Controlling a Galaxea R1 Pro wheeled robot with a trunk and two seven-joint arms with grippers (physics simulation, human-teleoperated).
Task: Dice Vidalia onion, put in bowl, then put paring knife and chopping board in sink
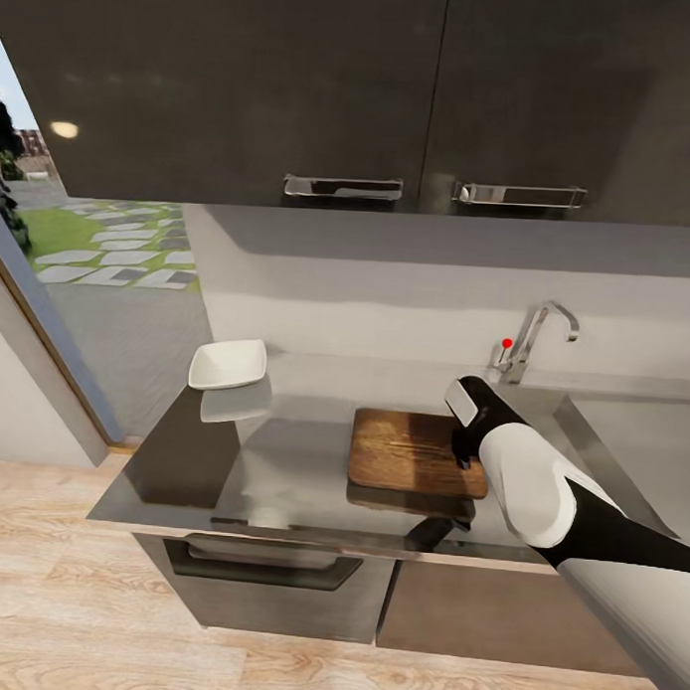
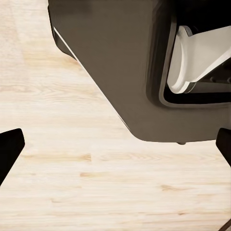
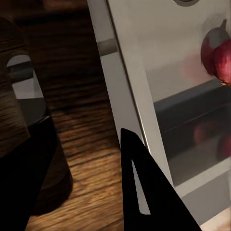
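The dark brown chopping board [image 1: 401,451] lies on the grey countertop [image 1: 301,453], left of the sink [image 1: 573,421]. My right gripper [image 1: 467,457] hangs over the board's right edge, beside the sink rim. In the right wrist view its dark fingers [image 3: 144,192] stand apart, open, with board grain [image 3: 86,130] showing between them, and the board's slot handle [image 3: 21,86] is close by. A reddish onion [image 3: 220,55] lies in the steel sink [image 3: 159,57]. The white bowl [image 1: 228,365] sits at the counter's far left. The paring knife is out of view. My left gripper [image 2: 120,139] is open over the floor.
A chrome faucet [image 1: 532,337] with a red dot stands behind the sink. Dark wall cabinets [image 1: 344,86] hang overhead. The counter ends at the left near a glass door [image 1: 48,305]. In the left wrist view my own dark base [image 2: 120,72] stands on the wooden floor [image 2: 72,183].
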